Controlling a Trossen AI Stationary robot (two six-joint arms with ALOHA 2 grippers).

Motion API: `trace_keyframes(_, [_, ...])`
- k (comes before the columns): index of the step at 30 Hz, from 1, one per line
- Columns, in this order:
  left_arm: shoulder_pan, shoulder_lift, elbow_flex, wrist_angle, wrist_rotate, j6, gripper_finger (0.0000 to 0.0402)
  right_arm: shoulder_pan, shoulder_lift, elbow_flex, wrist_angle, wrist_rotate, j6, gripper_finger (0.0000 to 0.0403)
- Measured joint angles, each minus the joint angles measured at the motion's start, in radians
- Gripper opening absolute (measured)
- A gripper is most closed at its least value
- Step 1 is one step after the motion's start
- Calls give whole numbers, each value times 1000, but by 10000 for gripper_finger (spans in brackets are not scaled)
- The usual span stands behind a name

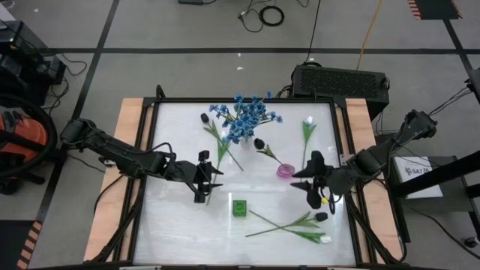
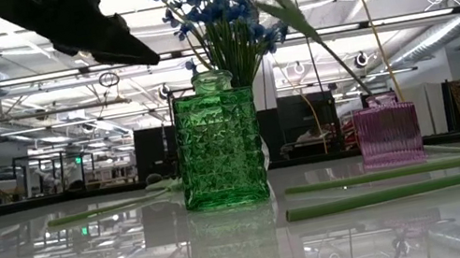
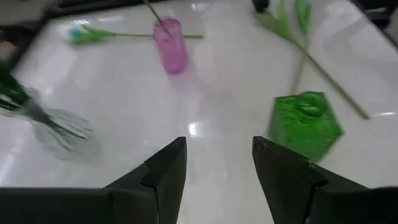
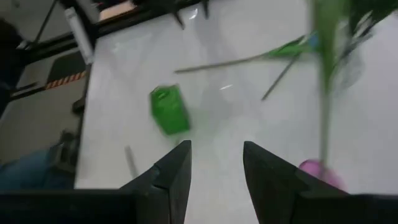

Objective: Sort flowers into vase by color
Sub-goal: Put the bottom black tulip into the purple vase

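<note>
A bunch of blue blossoms (image 1: pixel 244 116) stands in a clear vase (image 3: pixel 62 130) near the table's far edge. A dark tulip (image 1: pixel 259 142) leans out of the pink vase (image 1: pixel 285 170). The green vase (image 1: pixel 239 208) stands without flowers, toward the near edge. Two white tulips (image 1: pixel 307 131) and one dark tulip (image 1: pixel 206 120) lie flat on the far half. Two more stems (image 1: pixel 289 225) lie crossed near the near edge. My left gripper (image 1: pixel 214 180) hovers open, left of the green vase. My right gripper (image 1: pixel 306 182) hovers open beside the pink vase.
The table has a raised black frame (image 1: pixel 154 105) with wooden strips along its sides. A black box (image 1: pixel 341 79) sits beyond the far edge. Bare white tabletop (image 1: pixel 172 225) lies in the near left part. The low view shows the green vase (image 2: pixel 219 145) in front of the blue bunch.
</note>
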Motion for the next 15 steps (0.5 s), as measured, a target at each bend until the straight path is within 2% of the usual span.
trace_keyframes(4, [-3,0,0,-33,49,-96,191,101,49,0,-20,-21,88,136])
trace_keyframes(11, [-67,32,0,-49,56,-222,191,237,185,0,-7,-59,199,136])
trace_keyframes(15, [-116,55,0,-42,55,-248,191,255,277,0,-16,-173,229,136])
